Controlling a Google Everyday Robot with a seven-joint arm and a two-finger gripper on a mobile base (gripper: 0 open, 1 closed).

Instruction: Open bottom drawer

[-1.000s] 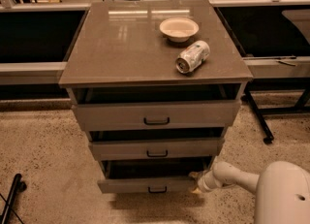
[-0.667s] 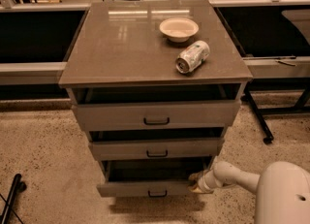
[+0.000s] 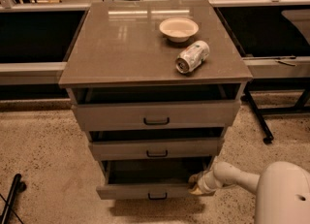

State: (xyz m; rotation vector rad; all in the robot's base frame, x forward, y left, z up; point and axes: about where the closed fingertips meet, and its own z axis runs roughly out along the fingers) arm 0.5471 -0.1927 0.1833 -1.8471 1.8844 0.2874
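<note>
The bottom drawer [image 3: 140,191] is the lowest of three grey-brown drawers in the cabinet, with a small black bar handle [image 3: 157,197]. It stands pulled out, its dark inside showing above the front. My gripper [image 3: 197,184] reaches in from the lower right on a white arm [image 3: 237,176] and sits at the drawer's right front corner, touching its edge.
The middle drawer [image 3: 156,148] and top drawer [image 3: 156,114] also stand partly out. On the cabinet top [image 3: 121,48] lie a cream bowl [image 3: 178,28] and a can on its side [image 3: 192,56]. Black table legs [image 3: 257,116] stand at the right; a black stand [image 3: 10,200] at the lower left.
The bottom drawer has slid a little further out, and my gripper has stayed where it was.
</note>
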